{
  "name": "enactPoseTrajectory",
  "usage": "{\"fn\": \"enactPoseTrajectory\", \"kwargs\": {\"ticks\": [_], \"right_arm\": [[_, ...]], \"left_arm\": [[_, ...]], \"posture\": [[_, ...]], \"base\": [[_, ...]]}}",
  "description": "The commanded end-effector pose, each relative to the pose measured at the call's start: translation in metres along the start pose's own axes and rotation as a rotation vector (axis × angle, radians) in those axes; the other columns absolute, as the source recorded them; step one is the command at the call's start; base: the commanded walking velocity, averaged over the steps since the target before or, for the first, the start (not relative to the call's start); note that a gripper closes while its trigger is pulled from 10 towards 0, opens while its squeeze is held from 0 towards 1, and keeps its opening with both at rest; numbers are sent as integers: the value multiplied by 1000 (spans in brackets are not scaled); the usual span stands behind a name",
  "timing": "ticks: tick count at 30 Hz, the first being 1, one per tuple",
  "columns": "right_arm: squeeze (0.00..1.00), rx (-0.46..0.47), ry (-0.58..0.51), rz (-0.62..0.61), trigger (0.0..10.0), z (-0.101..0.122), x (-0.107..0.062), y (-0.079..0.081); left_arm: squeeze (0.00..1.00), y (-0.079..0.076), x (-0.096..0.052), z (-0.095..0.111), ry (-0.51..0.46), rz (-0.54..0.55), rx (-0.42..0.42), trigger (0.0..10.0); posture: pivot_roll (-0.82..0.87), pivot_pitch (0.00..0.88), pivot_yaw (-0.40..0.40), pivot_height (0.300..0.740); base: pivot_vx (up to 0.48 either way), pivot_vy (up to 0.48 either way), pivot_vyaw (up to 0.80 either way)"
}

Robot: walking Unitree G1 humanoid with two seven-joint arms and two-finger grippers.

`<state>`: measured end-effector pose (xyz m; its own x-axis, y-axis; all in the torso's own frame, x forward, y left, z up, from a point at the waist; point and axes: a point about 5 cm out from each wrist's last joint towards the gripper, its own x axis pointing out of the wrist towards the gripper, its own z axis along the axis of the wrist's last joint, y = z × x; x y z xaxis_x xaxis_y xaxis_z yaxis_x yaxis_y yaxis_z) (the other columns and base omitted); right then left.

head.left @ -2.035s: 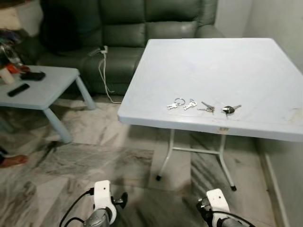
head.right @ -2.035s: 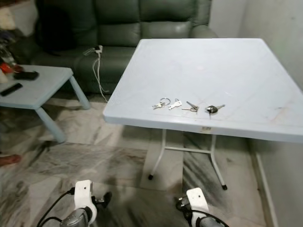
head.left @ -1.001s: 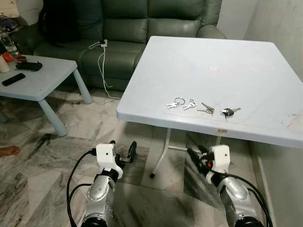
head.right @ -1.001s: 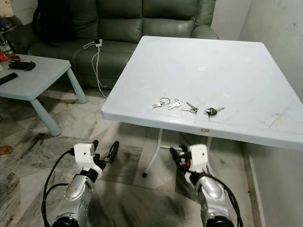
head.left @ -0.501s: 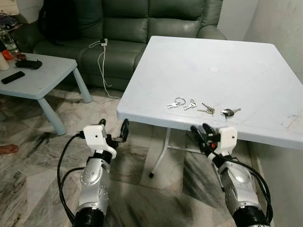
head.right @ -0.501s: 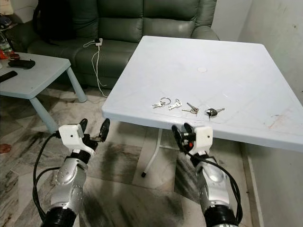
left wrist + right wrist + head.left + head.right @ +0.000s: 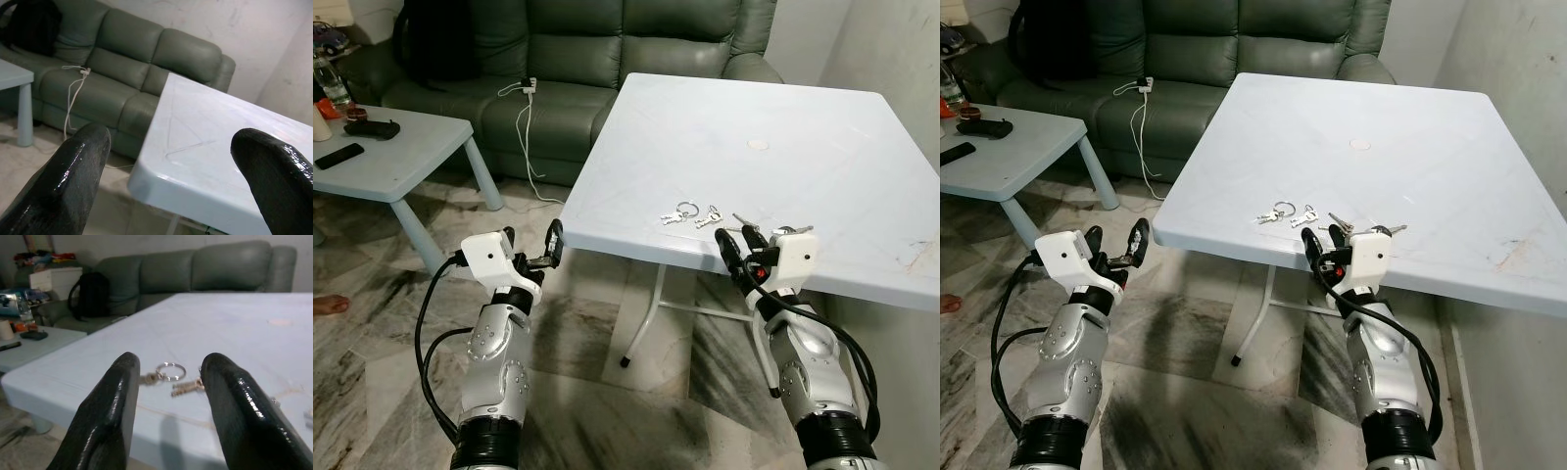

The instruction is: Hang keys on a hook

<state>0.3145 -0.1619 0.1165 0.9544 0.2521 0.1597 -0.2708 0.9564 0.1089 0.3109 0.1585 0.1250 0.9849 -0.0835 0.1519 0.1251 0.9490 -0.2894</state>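
A green sofa (image 7: 607, 49) stands behind a white table (image 7: 822, 157) and a low side table (image 7: 382, 166). The left gripper (image 7: 530, 245) hangs off the table's corner, fingers (image 7: 78, 166) spread wide, touching nothing. The right gripper (image 7: 736, 245) is at the table's near edge, fingers (image 7: 117, 396) apart with nothing between them. The keys (image 7: 168, 374) lie flat on the table just beyond the right fingertips, in line with the gap; more keys (image 7: 793, 231) lie beside that gripper. A white cable (image 7: 524, 117) trails off the sofa.
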Motion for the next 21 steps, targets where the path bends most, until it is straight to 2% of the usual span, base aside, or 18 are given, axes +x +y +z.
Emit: {"fn": "enactPoseTrajectory", "kwargs": {"ticks": [1, 5, 13, 18, 21], "right_arm": [[0, -8, -13, 11, 10000, 8, -1, 0], [0, 1, -36, 4, 10000, 16, -5, -1], [0, -6, -14, -21, 10000, 11, -20, 1], [0, -2, -6, -24, 10000, 11, -22, 1], [0, -4, 0, -19, 10000, 12, -22, 1]], "left_arm": [[0, -5, 1, 8, 1, -27, 10, 10000], [0, -7, -4, 11, 5, -33, 19, 10000], [0, -5, -21, 0, 60, 13, -10, 10000], [0, -3, -23, 0, 71, 24, -7, 10000], [0, -1, -23, 2, 74, 27, -4, 10000]], "posture": [[-2, 0, -44, 740], [-3, 0, -40, 740], [-2, 0, -38, 740], [0, 0, -38, 740], [1, 0, -38, 740]], "base": [[0, 0, 0], [0, 0, 0], [0, 0, 0], [0, 0, 0], [259, 0, 0]]}}
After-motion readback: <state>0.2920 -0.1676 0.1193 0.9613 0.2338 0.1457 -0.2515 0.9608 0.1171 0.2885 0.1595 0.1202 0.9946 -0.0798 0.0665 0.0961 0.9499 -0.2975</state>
